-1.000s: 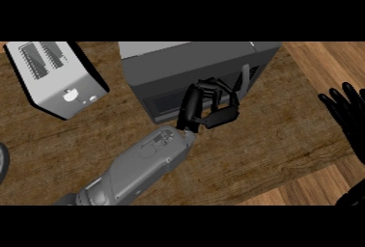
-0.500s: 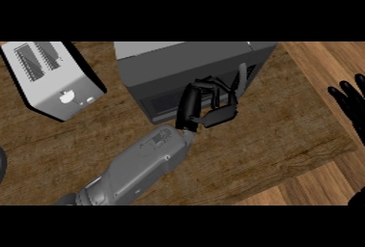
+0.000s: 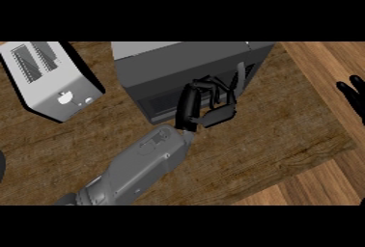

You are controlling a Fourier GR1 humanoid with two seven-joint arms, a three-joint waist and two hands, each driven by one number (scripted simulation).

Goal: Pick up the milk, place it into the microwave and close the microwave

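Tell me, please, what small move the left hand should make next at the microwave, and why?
Probably a short further push toward the microwave. The left hand is at its front face with fingers curled, no milk is visible outside, and I cannot tell whether the door is fully shut. The right hand is moving out of view at the right edge.

On the wooden worktop (image 3: 285, 140) a grey microwave (image 3: 178, 62) stands at twelve o'clock, a toaster (image 3: 53, 79) at ten. The left hand (image 3: 206, 108), fingers curled, touches the microwave's front. The right hand (image 3: 354, 96) shows at three o'clock.
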